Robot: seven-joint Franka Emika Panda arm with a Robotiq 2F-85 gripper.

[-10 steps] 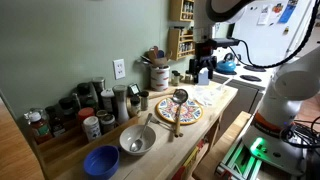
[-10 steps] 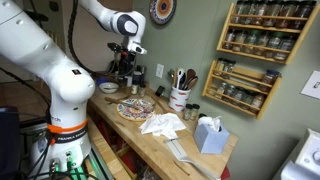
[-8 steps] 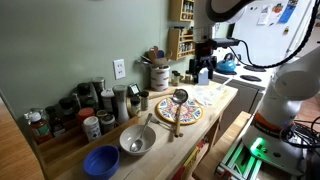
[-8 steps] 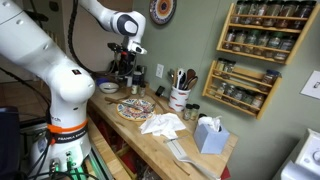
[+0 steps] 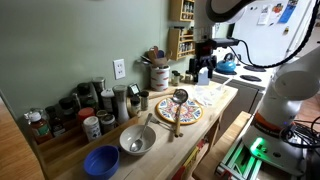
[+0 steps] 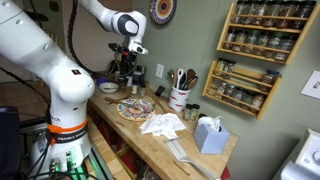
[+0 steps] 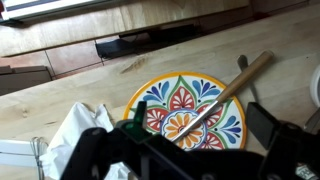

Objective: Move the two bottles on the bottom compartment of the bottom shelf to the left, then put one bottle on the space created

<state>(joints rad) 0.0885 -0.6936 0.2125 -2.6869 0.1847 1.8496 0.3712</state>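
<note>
- Arm (image 6: 45, 60): white, reaching over the wooden counter (image 5: 165, 135). Its wrist hangs above the end with the painted plate (image 7: 180, 100).
- Bottom shelf (image 6: 240, 88): brown rack fixed to the green wall under a larger rack, above the counter. It is well apart from the wrist in this exterior view. It is also seen in an exterior view (image 5: 181, 42) on the wall behind the wrist.
- Bottom compartment (image 6: 238, 101): the lowest tier of that rack. It holds a row of small bottles (image 6: 232, 98), upright, too small to count.
- White cloth (image 6: 160, 124): crumpled on the counter, just beside the plate.
- Plate: flat on the counter, directly below the wrist camera.
- Wood-handled ladle (image 7: 240, 80): lies across the plate, with the handle running off the rim.
- Jaws: spread wide in the wrist view, one finger at each lower corner. Nothing is between them, and they touch nothing.
</note>
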